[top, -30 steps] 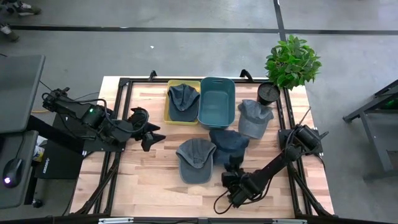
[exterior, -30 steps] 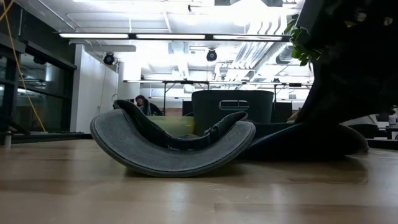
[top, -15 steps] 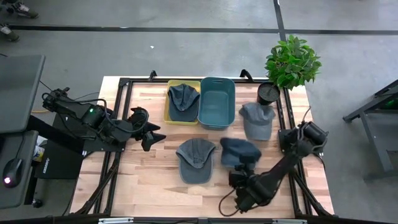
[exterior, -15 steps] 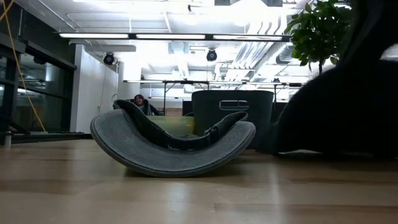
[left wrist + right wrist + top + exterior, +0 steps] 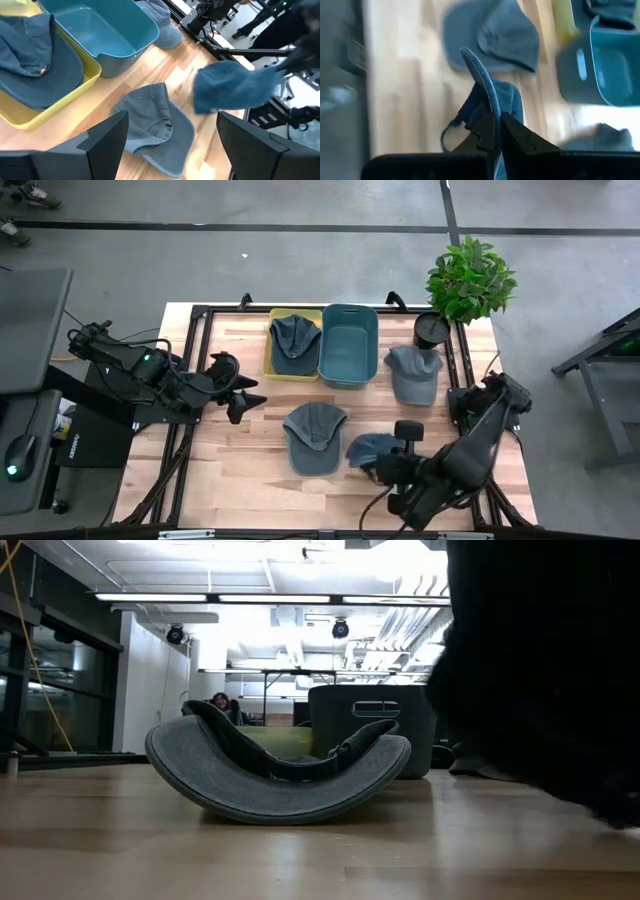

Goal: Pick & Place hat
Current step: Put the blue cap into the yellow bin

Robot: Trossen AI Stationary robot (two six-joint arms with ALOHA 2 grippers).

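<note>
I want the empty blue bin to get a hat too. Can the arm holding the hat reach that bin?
Probably yes. The right gripper is shut on the dark blue hat at the table's near edge. The teal bin stands open-topped and empty at the far side. Two grey hats lie nearby, off to the sides.

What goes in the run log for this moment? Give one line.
right tool: shut on blue cap brim, lifted | left tool: open, waiting at left | teal bin: empty

The right arm is raised high over the table's near edge, its right gripper (image 5: 495, 131) pinched tight on a blue cap's brim. The left gripper (image 5: 245, 392) waits tilted downward, fingers spread.
</note>
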